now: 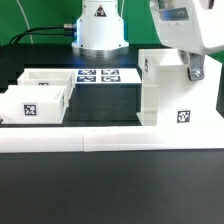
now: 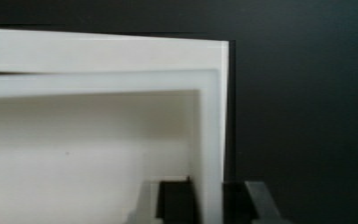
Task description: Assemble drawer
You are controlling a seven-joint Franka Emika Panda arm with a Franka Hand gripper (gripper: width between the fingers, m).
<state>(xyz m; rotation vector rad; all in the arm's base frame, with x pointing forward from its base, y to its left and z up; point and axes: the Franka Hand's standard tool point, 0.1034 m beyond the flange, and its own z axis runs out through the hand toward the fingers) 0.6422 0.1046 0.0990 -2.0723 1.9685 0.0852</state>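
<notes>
A tall white drawer box (image 1: 163,92) stands at the exterior view's right, open at the top, with a marker tag on its front. My gripper (image 1: 194,71) is over its front wall and shut on that wall's top edge. In the wrist view the thin white wall (image 2: 211,130) runs between my two dark fingers (image 2: 176,203), one on each face, with my gripper (image 2: 217,204) closed on it. A lower white drawer tray (image 1: 42,95) with tags lies at the exterior view's left, apart from the box.
The marker board (image 1: 100,76) lies flat at the back middle, in front of the robot base (image 1: 98,35). A long white rail (image 1: 100,140) runs along the front of the black table. Black table surface (image 1: 100,100) shows between tray and box.
</notes>
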